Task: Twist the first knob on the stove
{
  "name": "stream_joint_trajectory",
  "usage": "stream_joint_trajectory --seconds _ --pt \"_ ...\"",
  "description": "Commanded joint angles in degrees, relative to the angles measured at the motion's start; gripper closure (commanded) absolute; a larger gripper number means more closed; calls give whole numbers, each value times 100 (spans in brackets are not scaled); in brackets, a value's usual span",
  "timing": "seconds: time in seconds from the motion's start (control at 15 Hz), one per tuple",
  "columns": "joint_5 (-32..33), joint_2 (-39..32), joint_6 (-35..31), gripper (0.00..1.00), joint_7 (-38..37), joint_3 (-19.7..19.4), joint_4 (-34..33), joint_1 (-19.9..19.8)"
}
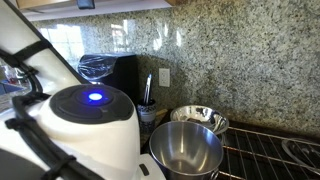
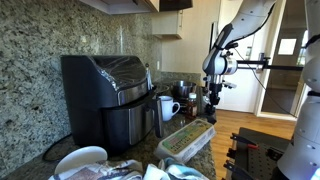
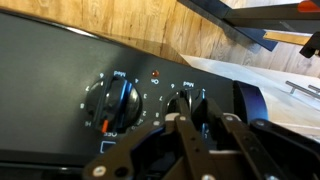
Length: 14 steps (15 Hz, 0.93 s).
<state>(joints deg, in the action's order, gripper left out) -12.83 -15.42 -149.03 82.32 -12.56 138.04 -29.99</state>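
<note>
— Where is the stove?
— The stove fills the wrist view with its dark front panel. Its black grates show low in an exterior view.
— And the gripper?
— The gripper is pinched narrow on one knob, just beside a neighbouring knob.
— Any containers?
— A steel pot at the grates' edge looks empty. A steel bowl stands behind it, contents unclear. The black air fryer stands further along.

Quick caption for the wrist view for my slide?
Gripper closed on the right-hand knob of the stove's black control panel, left knob untouched beside it.
</note>
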Motion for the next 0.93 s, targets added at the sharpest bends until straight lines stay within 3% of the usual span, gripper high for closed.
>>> stream_joint_trajectory --seconds 0.0,0.87 --pt "-431 -152 104 93 155 390 212 168" --pt "-735 -257 184 93 439 467 326 123"
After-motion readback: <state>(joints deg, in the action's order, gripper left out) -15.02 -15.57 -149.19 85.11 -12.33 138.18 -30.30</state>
